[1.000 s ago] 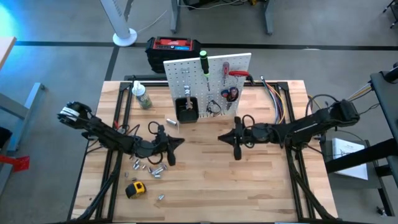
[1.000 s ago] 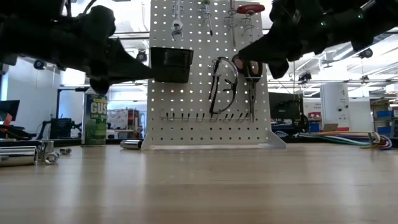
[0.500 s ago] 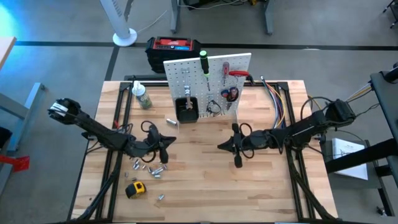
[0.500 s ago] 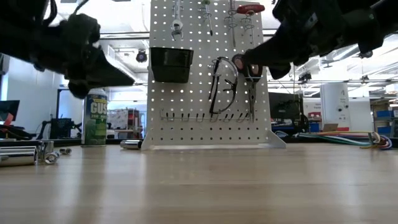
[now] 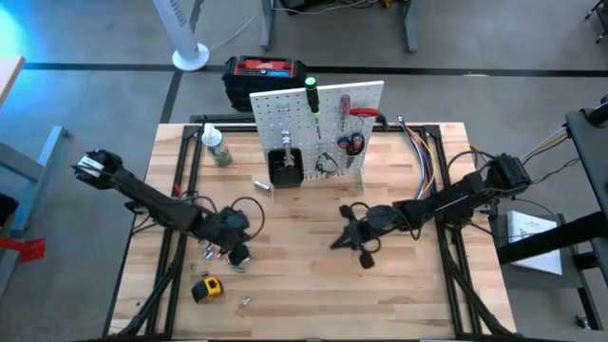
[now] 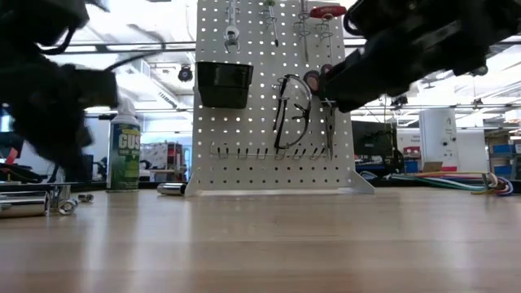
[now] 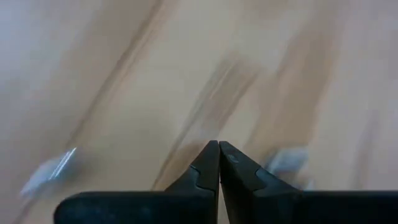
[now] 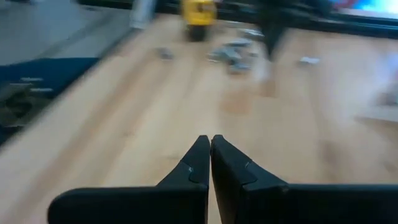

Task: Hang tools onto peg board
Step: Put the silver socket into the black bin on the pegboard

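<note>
My left gripper hung low over the left part of the table, its fingers pressed tight together with nothing between them, right above the scatter of small silver sockets. In my left wrist view the closed fingertips pointed down at bare wood, with blurred silver pieces to either side. My right gripper was over the middle of the table, to the right of the left one and well apart from it, also pinched fully closed and empty; its wrist view looked across the board toward the yellow tape measure and the silver pieces.

The peg board stood upright at the far side of the table, near its middle. On it hung a green-handled screwdriver, a red-handled screwdriver, red-handled pliers, a wrench and black-framed glasses; the small black bin sat on its front, toward the left. The tape measure lay on the near left of the table, just nearer than the sockets. A green-labelled bottle stood left of the peg board, and a red-and-black box sat on the floor beyond it.
</note>
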{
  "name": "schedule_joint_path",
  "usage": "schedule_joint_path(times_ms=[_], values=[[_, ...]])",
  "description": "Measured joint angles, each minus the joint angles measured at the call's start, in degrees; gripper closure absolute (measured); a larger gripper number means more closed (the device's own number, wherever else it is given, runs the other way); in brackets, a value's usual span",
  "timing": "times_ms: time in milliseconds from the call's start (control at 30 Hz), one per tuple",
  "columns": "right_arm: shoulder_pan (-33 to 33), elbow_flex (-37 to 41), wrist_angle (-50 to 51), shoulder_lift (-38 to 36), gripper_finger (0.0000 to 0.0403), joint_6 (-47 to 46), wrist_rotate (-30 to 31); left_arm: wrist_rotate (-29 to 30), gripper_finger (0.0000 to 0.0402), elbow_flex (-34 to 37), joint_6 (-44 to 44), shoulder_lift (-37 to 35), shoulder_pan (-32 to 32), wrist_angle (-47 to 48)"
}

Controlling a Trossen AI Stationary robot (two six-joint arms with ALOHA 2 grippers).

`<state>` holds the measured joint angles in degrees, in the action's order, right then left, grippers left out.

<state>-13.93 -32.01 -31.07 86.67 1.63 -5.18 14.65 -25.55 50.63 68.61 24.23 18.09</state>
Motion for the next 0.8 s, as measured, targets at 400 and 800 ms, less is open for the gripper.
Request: schedule_joint_path(times_ms=[400, 800], values=[[0.07, -0.22, 1.28, -0.01, 0.0403, -1.23, 6.63, 24.12, 0.0295, -14.22, -14.22, 1.52, -6.0, 28.46], [0.07, -0.2, 13.2, -1.87, 0.0403, -4.41, 6.78, 3.78, 0.0238, -0.85, -52.3, -5.19, -31.39, -1.64]])
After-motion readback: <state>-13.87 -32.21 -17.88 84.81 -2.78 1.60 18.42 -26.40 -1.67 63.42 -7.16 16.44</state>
